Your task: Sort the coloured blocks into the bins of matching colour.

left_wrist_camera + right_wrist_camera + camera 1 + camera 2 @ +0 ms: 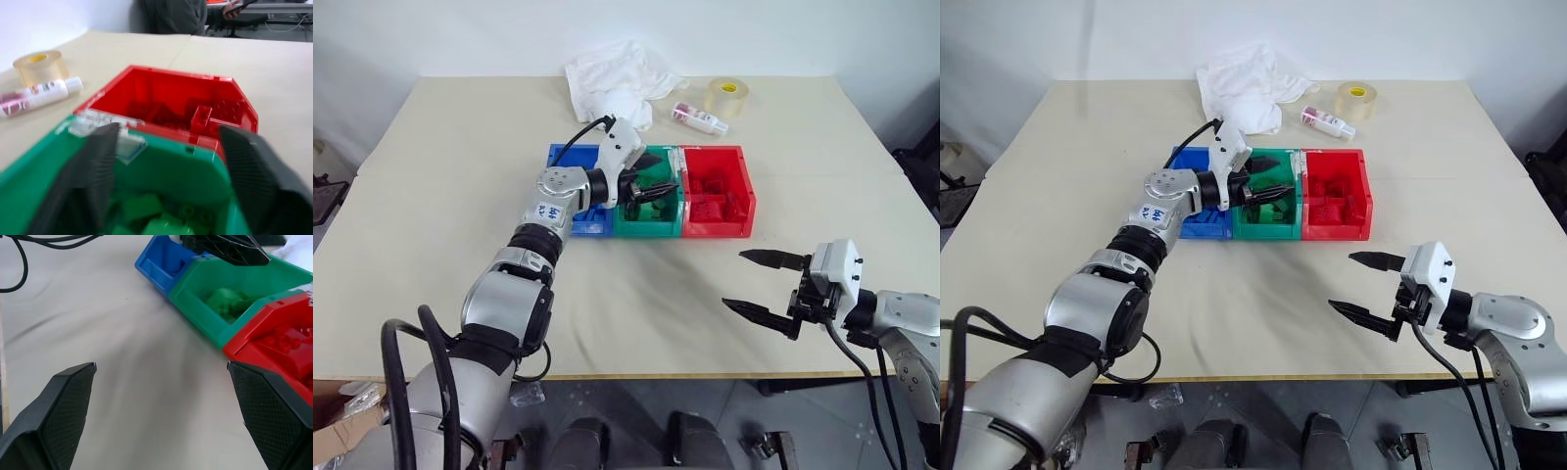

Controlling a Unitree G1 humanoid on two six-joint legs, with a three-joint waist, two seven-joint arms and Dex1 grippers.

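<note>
Left hand (651, 186) reaches level over the green bin (649, 217), fingers parted, empty; right hand (766, 284) hovers wide open above the desk (636, 294)

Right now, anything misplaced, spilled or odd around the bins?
Nothing stands out. Green blocks lie in the green bin and red blocks in the red bin; none lie loose on the table. The white cloth, bottle and tape roll sit behind the bins, apart from them.
</note>
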